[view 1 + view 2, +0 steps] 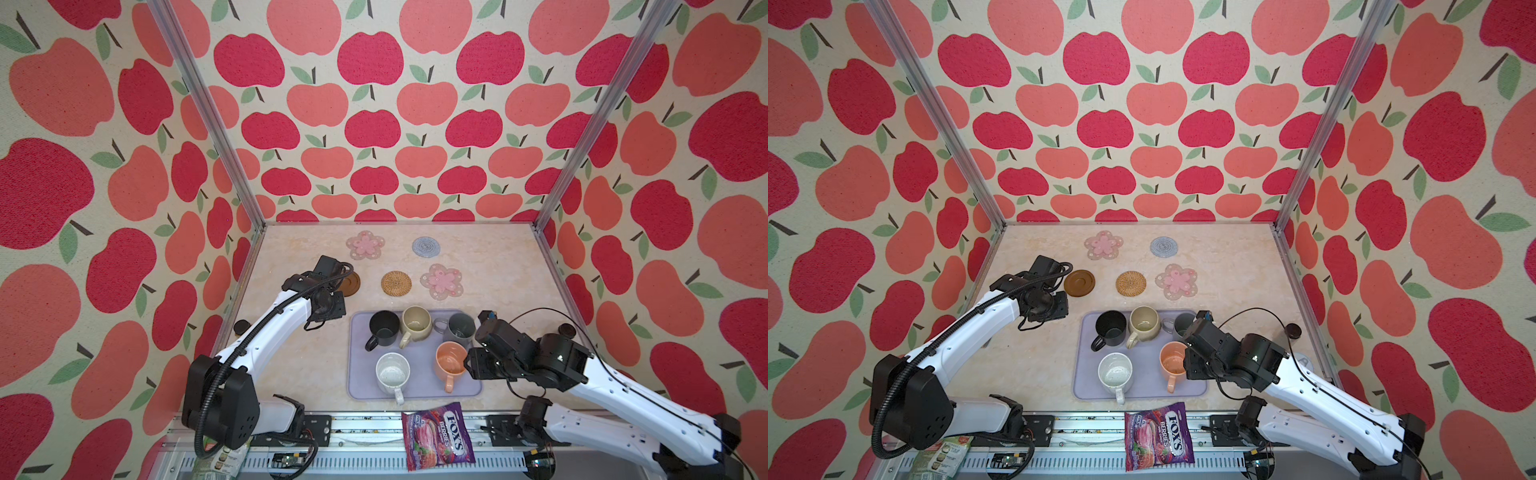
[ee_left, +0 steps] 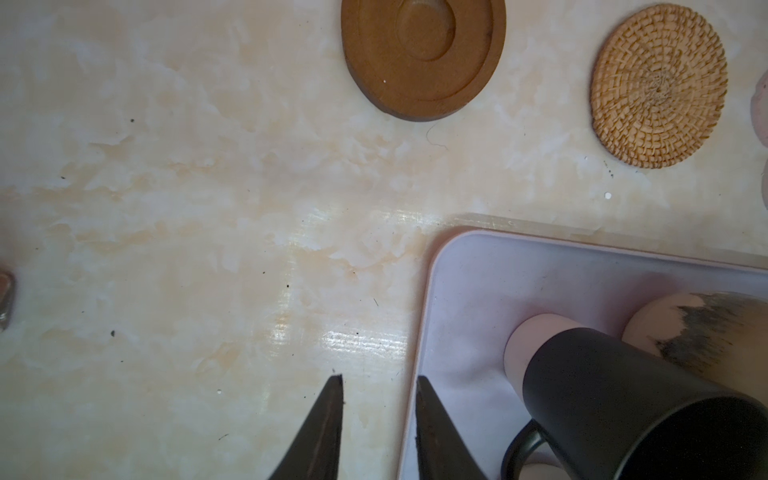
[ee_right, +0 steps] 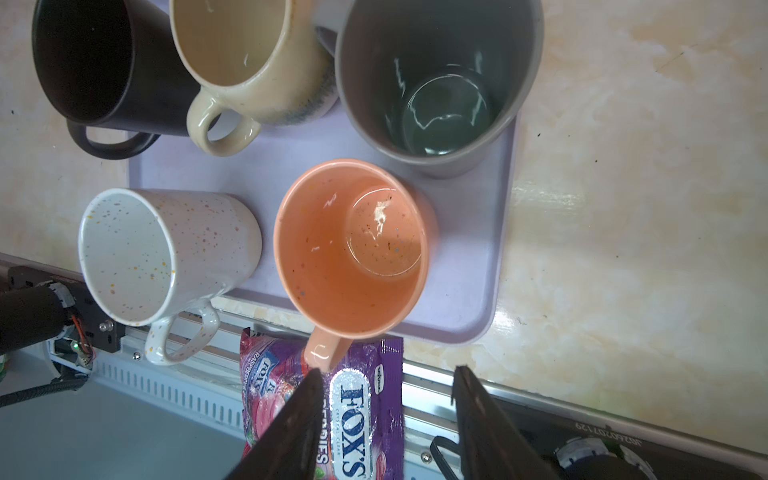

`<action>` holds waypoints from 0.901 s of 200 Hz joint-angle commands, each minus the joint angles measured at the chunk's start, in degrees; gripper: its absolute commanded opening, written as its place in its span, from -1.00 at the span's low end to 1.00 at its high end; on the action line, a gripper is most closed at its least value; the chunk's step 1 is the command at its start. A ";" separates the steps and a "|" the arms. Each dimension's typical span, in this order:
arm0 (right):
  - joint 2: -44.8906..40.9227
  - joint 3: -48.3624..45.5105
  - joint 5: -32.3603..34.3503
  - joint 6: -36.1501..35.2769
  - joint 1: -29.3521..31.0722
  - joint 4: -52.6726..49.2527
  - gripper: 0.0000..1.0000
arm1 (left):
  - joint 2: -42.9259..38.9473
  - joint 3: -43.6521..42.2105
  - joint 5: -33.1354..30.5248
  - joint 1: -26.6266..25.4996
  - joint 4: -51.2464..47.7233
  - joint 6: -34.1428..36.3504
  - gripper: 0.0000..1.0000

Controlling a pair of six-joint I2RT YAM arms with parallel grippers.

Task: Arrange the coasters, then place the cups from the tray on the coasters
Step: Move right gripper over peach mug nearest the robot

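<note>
So, you have the first half looking done: the dark brown round disc coaster (image 1: 1079, 283), the woven tan rattan round (image 1: 396, 283), the grey-blue knit round (image 1: 426, 247) and the two pink flower-shaped mats (image 1: 365, 244) (image 1: 441, 281) lie spread apart on the table beyond the lavender rounded-rectangle tray (image 1: 422, 374). No coaster carries a cup. The black mug (image 1: 383, 328), beige mug (image 1: 416, 323), grey mug (image 1: 460, 328), speckled white mug (image 1: 392, 374) and orange mug (image 1: 451, 359) all stand on the tray. Your left gripper (image 2: 379, 380) hangs by the tray's corner, jaws slightly parted and empty. Your right gripper (image 3: 389, 370) is over the orange mug's handle, jaws wider apart, gripping nothing. The back three mugs crowd together, so expect tight finger room. A purple candy bag (image 1: 436, 434) lies at the front edge, and two small brown-lidded jars (image 1: 240, 327) (image 1: 566, 330) stand at the sides.
</note>
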 commanded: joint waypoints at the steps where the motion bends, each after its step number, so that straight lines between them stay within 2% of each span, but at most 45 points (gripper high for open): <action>1: 0.30 -1.37 2.44 7.83 3.37 -3.10 0.04 | 0.36 1.54 -1.09 -0.06 -2.91 0.39 -0.35; 21: 0.75 -0.08 5.57 12.45 9.85 -5.21 0.03 | -0.04 1.44 -1.73 0.19 -2.67 0.68 -0.35; 42: 0.84 0.93 7.05 15.35 13.35 -6.47 0.03 | 0.06 1.98 -1.57 1.03 -2.38 1.24 -0.35; 96: 5.65 4.40 8.10 12.19 19.74 -2.55 0.02 | 0.53 2.93 0.04 3.48 -2.01 2.37 -0.34; 129: 5.41 4.88 9.08 12.64 22.78 -1.88 0.02 | 0.16 2.99 1.40 4.23 -1.67 2.41 -0.34; 180: 3.30 3.84 8.52 13.94 23.91 -2.38 0.00 | -1.43 1.79 1.59 4.25 -1.48 1.31 -0.34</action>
